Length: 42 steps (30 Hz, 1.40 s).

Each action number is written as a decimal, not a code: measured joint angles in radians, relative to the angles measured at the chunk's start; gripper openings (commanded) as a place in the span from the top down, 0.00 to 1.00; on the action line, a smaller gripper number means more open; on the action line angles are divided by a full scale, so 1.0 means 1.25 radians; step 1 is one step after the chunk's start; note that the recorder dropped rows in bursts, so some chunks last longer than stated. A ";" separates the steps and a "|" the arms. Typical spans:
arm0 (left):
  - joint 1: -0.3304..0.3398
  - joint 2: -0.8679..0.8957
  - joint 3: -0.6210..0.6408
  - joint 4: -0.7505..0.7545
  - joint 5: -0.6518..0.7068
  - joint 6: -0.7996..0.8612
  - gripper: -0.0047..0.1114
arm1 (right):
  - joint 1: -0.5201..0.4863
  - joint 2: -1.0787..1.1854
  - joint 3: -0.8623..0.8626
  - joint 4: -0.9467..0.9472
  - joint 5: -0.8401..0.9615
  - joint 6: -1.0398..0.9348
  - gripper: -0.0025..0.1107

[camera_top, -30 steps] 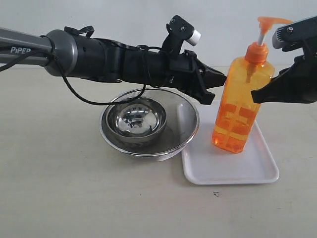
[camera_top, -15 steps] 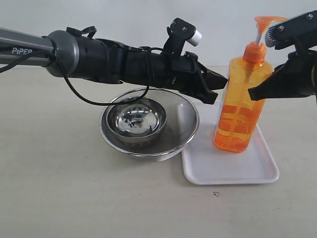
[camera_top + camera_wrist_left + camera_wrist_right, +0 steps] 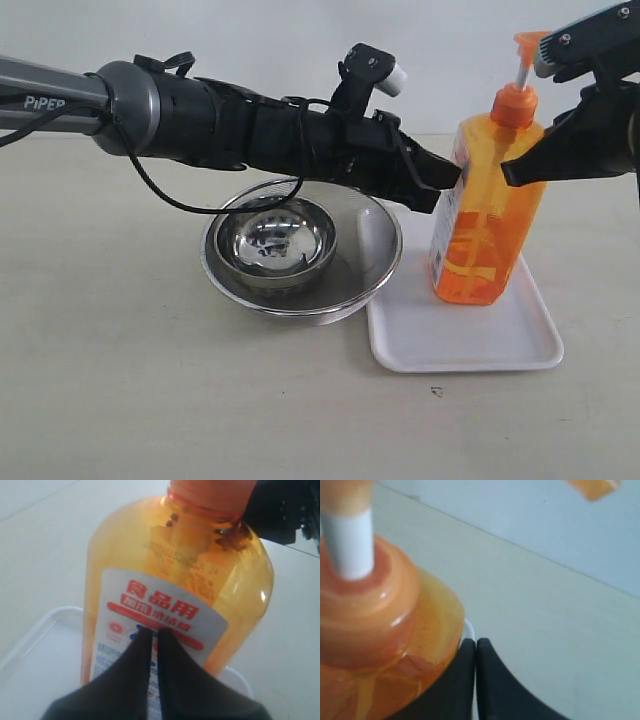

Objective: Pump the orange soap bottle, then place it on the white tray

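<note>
Beige worktop (image 3: 120,400): on the white tray (image 3: 470,340) stands the orange soap bottle (image 3: 480,230); our left fingers (image 3: 134,655), pressed together, touch its label, right fingers (image 3: 492,680) closed beside its shoulder, left arm level.

The word "PiPER" stands in light letters on the grey tube (image 3: 45,98) of the left arm, seen in the exterior view. In the left wrist view, the white label (image 3: 117,597) on the orange soap bottle (image 3: 125,535) carries three large red Chinese characters, 食品用. Next to them runs a red band (image 3: 150,616) with small white characters, too blurred to read. A small round red emblem (image 3: 116,628) and fine blue print on the same label are also illegible. Raised lettering on the bottle's shoulder cannot be made out.
</note>
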 measured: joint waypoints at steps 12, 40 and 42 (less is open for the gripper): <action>0.000 0.000 0.000 0.006 -0.013 -0.012 0.92 | 0.000 0.000 -0.003 0.000 0.002 -0.013 0.98; 0.080 -0.413 0.357 0.093 -0.351 -0.088 0.92 | 0.000 -0.523 0.264 0.084 0.101 0.060 0.98; 0.081 -0.461 0.398 0.063 -0.366 -0.068 0.92 | 0.000 -0.588 0.293 0.086 0.080 0.077 0.98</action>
